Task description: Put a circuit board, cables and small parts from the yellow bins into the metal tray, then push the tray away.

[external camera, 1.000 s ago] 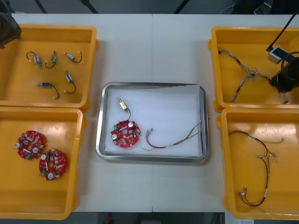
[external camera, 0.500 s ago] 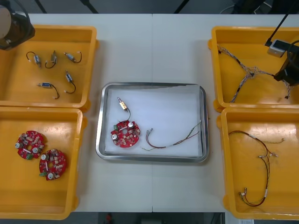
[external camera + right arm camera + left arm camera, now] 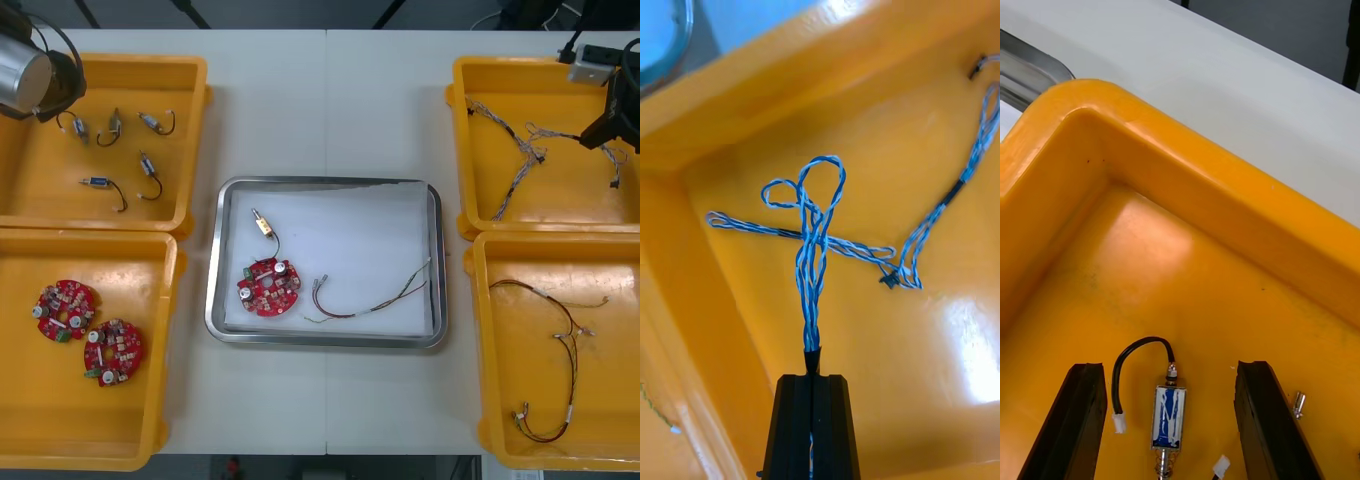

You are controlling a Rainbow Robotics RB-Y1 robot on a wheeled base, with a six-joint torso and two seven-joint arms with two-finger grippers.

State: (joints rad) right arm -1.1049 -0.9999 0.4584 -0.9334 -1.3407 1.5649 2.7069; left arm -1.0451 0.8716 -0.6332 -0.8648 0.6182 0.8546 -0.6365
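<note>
The right end effector (image 3: 812, 375) pinches the blue and white cable (image 3: 814, 247) while the left end effector (image 3: 1171, 367) hangs wide over a small metal part (image 3: 1166, 416).

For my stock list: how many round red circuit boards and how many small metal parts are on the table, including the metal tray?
Round red circuit boards: 3
Small metal parts: 6
Total: 9
The open left gripper is over one part; the right gripper is shut on the twisted blue and white cable.
</note>
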